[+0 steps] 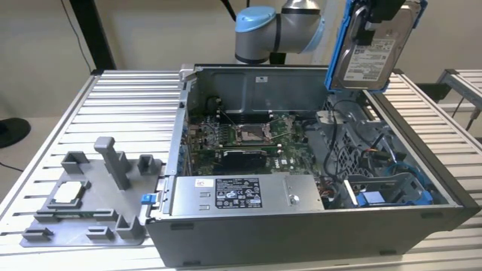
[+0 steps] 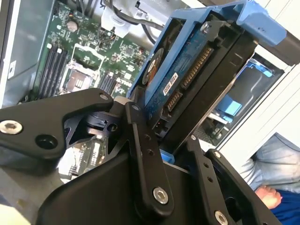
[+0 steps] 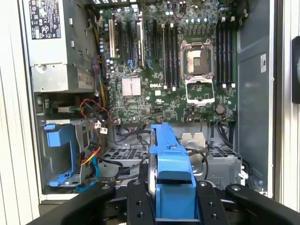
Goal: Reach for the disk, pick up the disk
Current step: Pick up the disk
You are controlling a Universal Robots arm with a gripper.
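While clamped in black end effector: flat metal disk, blue-framed.

silver disk (blue bracket), green motherboard

Arm raised high above open case; gripper jaws clamped on disk.
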